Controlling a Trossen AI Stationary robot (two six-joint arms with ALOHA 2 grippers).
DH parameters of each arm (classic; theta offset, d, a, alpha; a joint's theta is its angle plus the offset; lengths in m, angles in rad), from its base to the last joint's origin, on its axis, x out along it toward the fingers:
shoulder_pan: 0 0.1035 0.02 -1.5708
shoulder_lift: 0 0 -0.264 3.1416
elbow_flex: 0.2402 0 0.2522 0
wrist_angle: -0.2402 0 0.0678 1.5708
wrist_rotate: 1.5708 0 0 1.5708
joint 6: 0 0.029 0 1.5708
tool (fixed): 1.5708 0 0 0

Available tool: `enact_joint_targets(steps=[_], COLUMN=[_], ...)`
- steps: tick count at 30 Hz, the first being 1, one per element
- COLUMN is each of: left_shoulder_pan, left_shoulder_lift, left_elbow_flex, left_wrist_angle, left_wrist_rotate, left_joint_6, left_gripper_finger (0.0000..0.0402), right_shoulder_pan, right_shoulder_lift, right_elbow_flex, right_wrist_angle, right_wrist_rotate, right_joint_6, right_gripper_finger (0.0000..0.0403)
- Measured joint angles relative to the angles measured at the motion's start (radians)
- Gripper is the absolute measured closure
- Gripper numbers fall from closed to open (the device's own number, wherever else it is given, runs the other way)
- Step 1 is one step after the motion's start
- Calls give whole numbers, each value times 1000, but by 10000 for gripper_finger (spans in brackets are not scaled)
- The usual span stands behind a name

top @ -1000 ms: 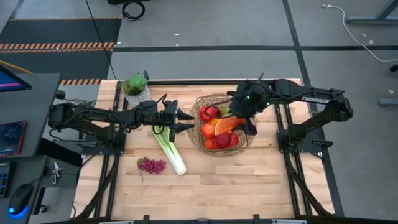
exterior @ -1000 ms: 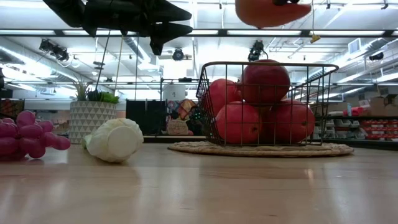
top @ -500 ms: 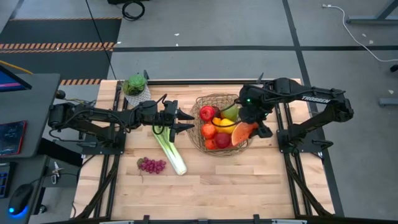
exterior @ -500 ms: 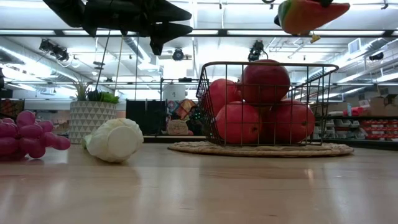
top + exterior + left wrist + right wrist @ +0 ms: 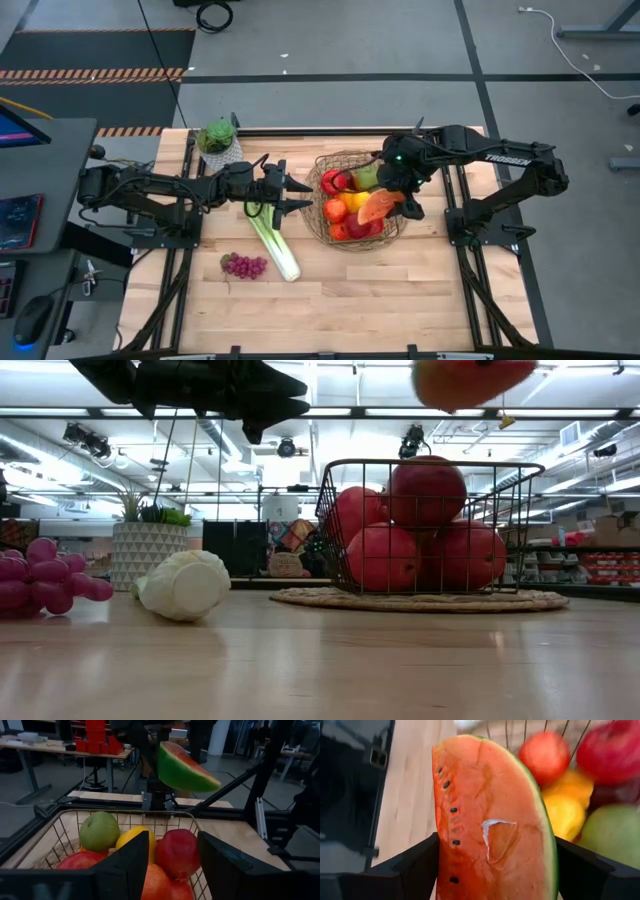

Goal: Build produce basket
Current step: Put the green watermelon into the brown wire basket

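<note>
The basket (image 5: 357, 203) is sitting right of centre in the high view, piled with fruit. The right claw (image 5: 385, 200) is pinching the watermelon slice (image 5: 374, 206) above its right side. Released here, the slice could slide off the rounded apples (image 5: 420, 520) and over the rim. The left claw (image 5: 290, 193), half spread and empty, is hovering left of the basket above the leek (image 5: 272, 238); grapes (image 5: 244, 265) are lying on the counter (image 5: 400, 290) at lower left.

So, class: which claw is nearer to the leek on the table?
Left. The left claw hovers high above the leek's top end; the right claw, holding the watermelon slice, is over the basket.
</note>
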Motion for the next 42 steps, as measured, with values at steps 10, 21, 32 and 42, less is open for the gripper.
enact_joint_targets(steps=[10, 21, 32, 42], left_shoulder_pan=[0, -1, -1, -1], left_shoulder_lift=[0, 0, 0, 0], left_elbow_flex=[0, 0, 0, 0], left_wrist_angle=[-29, -68, -68, -53], left_wrist_rotate=[0, 0, 0, 0], left_joint_6=[-14, -17, -23, -22], left_gripper_finger=[228, 228, 228, 228], right_shoulder_pan=[-8, 16, 23, 60], right_shoulder_lift=[5, -14, -331, -390], right_elbow_flex=[-67, -330, -819, -1222], right_wrist_angle=[507, 786, 1460, 2104], right_wrist_rotate=[56, -94, -53, 211], right_joint_6=[15, 83, 130, 169], right_gripper_finger=[68, 68, 68, 68])
